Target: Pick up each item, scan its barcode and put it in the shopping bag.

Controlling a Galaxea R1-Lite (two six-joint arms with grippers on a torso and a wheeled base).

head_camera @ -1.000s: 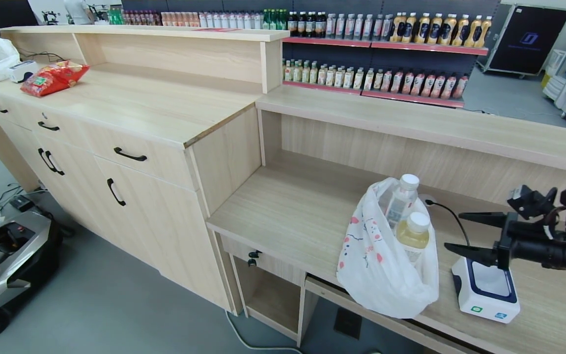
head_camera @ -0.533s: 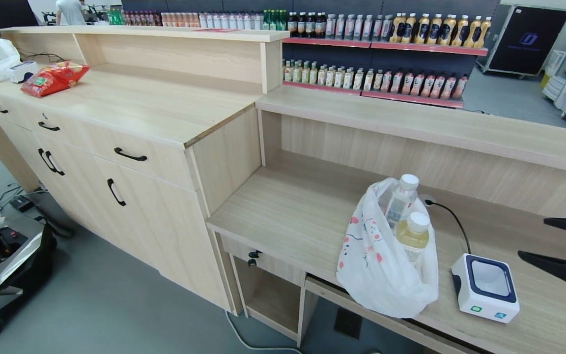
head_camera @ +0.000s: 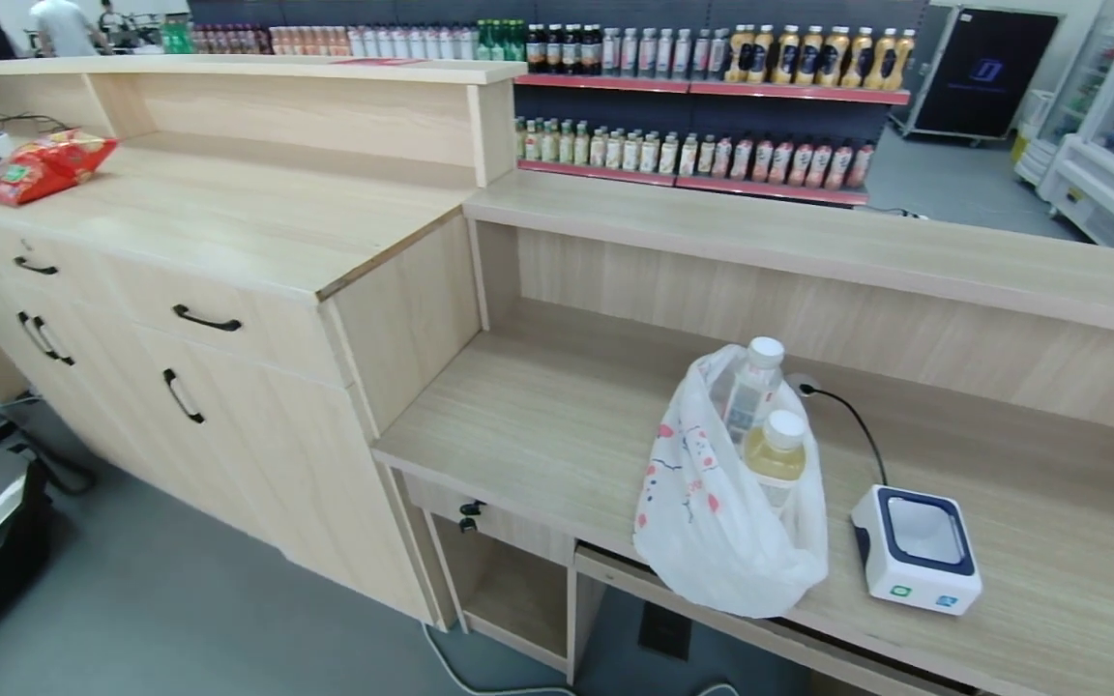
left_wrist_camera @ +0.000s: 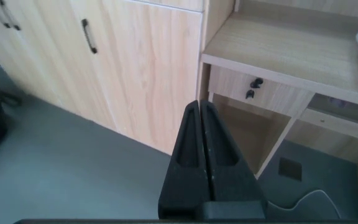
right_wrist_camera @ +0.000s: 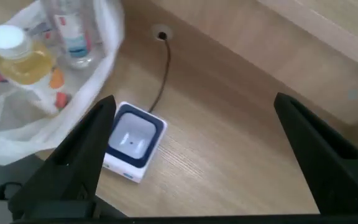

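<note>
Drawn back rightward since the earlier frames, the right gripper (right_wrist_camera: 194, 102) is held wide open, empty, off to the right of the scanner (right_wrist_camera: 131, 138). The left gripper (left_wrist_camera: 199, 111) is closed on nothing. Two bottles (head_camera: 776, 449) are stood in the shopping bag (head_camera: 702, 522) on the counter (head_camera: 538, 425). A red packet (head_camera: 40, 166), far left in the head view, is judged unscanned. The open spread is made plain by the right wrist view.

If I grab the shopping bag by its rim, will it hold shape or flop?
The shopping bag looks like thin crumpled plastic, so it will probably flop and stretch. The clear bottle and yellow drink bottle lean inside it, so it is likely bottom-heavy and they may shift. Pushed, it might slump against the scanner beside it.
</note>
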